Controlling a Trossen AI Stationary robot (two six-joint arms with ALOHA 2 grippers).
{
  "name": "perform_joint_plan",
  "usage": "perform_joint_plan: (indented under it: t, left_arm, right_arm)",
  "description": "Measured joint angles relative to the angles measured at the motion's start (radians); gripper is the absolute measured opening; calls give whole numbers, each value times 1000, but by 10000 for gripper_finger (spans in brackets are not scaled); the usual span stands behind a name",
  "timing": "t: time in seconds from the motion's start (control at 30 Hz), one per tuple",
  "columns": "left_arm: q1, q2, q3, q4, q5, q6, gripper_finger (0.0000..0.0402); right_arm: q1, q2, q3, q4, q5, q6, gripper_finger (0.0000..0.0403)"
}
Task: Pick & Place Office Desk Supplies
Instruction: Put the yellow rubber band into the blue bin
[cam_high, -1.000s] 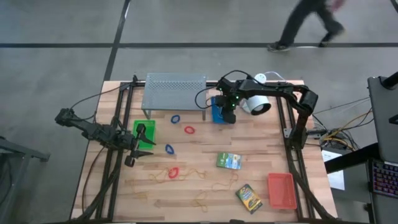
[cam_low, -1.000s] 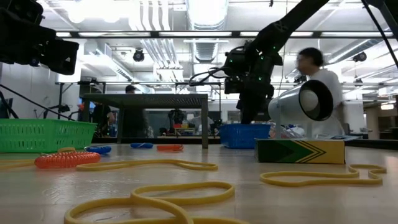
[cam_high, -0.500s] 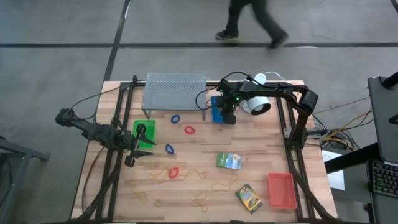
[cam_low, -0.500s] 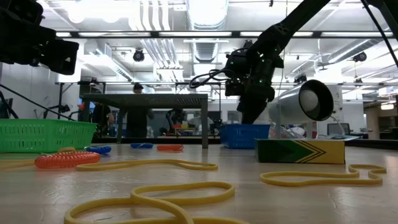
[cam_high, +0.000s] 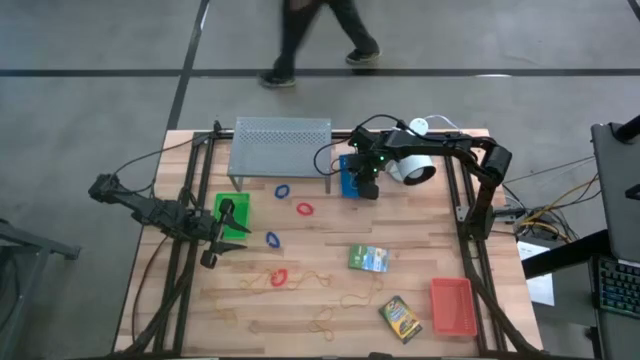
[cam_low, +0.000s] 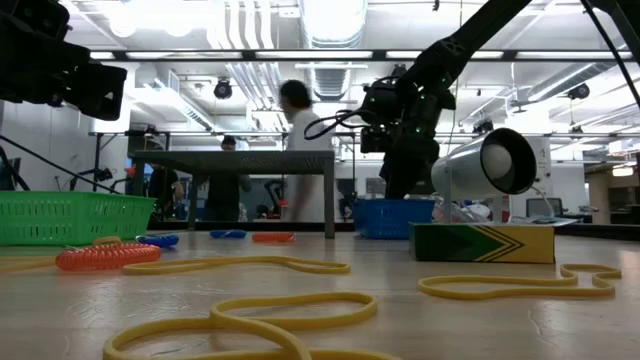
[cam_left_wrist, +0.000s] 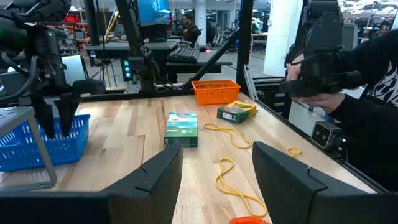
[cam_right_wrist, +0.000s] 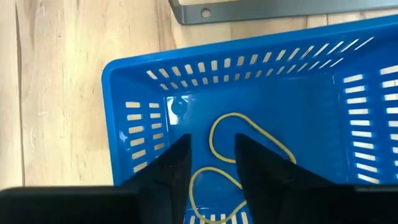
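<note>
My right gripper (cam_high: 368, 187) is open at the far middle of the table, its fingers pointing down into the blue tray (cam_right_wrist: 249, 93), above thin tan rubber bands (cam_right_wrist: 249, 138) that lie on the tray's floor. My left gripper (cam_left_wrist: 214, 168) is open and empty at the table's left, beside the green tray (cam_high: 233, 214). Blue loops (cam_high: 282, 190) and red loops (cam_high: 304, 209), two card boxes (cam_high: 368, 259) (cam_high: 400, 318), loose rubber bands (cam_high: 320, 282) and the red-orange tray (cam_high: 452, 305) lie on the table.
The grey perforated shelf (cam_high: 280, 147) stands right beside the blue tray, and the white lamp (cam_high: 412, 165) lies on its other side. A person (cam_high: 320, 40) walks on the floor beyond the far edge. Another person (cam_left_wrist: 364, 99) stands off the table's near side.
Both grippers have stayed where they were. A person beyond the table's far edge has walked from right to left.
</note>
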Motion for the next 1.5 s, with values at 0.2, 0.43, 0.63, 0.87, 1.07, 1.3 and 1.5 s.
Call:
perform_joint_plan:
  t: [0.2, 0.43, 0.63, 0.87, 1.07, 1.3, 1.5]
  left_arm:
    - [0, 0, 0, 0, 0, 0, 200]
    - [0, 0, 0, 0, 0, 0, 200]
    - [0, 0, 0, 0, 0, 0, 200]
    - [0, 0, 0, 0, 0, 0, 200]
    - [0, 0, 0, 0, 0, 0, 200]
    - [0, 0, 0, 0, 0, 0, 201]
    - [0, 0, 0, 0, 0, 0, 201]
  right_arm:
    - [0, -1, 0, 3, 0, 0, 162]
    - [0, -41, 0, 7, 0, 28, 156]
    - [7, -138, 0, 19, 5, 39, 153]
    - [46, -274, 0, 58, 8, 39, 155]
    - [128, -356, -3, 111, 9, 35, 155]
    - [253, -425, -53, 219, 42, 47, 155]
    - [388, -472, -166, 391, 161, 138, 155]
